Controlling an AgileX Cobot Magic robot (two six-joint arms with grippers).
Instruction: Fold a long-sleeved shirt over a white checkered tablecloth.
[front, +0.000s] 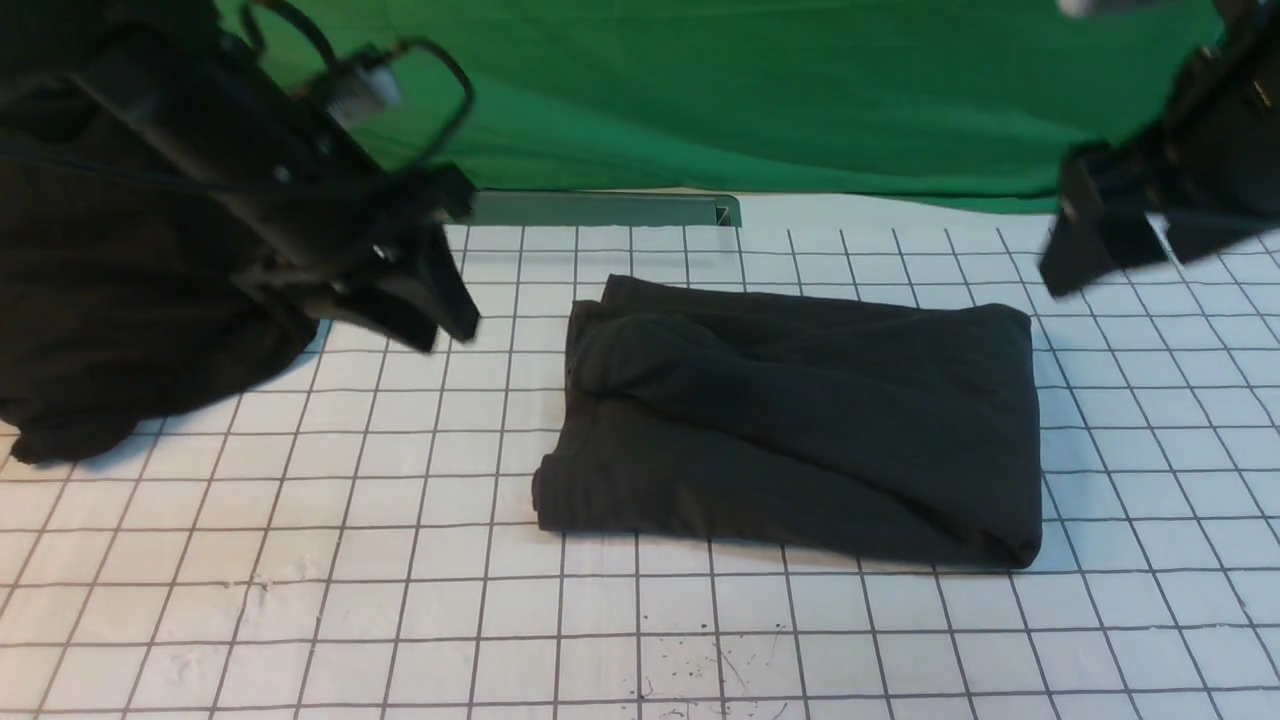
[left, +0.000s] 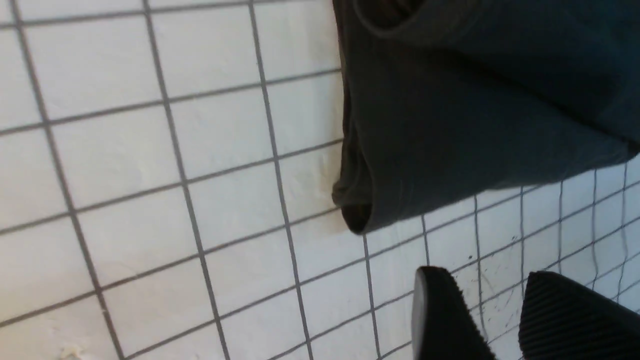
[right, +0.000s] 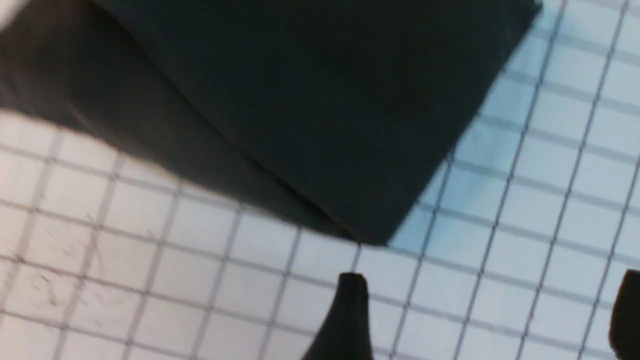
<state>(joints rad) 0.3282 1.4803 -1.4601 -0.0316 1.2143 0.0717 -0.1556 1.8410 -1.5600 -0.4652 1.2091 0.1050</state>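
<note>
The long-sleeved shirt (front: 800, 420) lies folded into a dark rectangular bundle in the middle of the white checkered tablecloth (front: 300, 560). Its logo and neck label are hidden. My left gripper (front: 445, 333) hangs above the cloth just left of the shirt, open and empty. In the left wrist view the left gripper (left: 480, 274) frames bare tablecloth (left: 125, 150), a short way from a corner of the shirt (left: 475, 100). My right gripper (front: 1120, 262) is raised beyond the shirt's far right corner. There the right gripper (right: 492, 277) is wide open over the grid (right: 550, 200), beside the shirt (right: 325, 100).
A heap of dark fabric (front: 130, 320) sits at the left edge under my left arm. A green draped cloth (front: 750, 90) hangs along the back, with a grey-green bar (front: 600, 208) at its foot.
</note>
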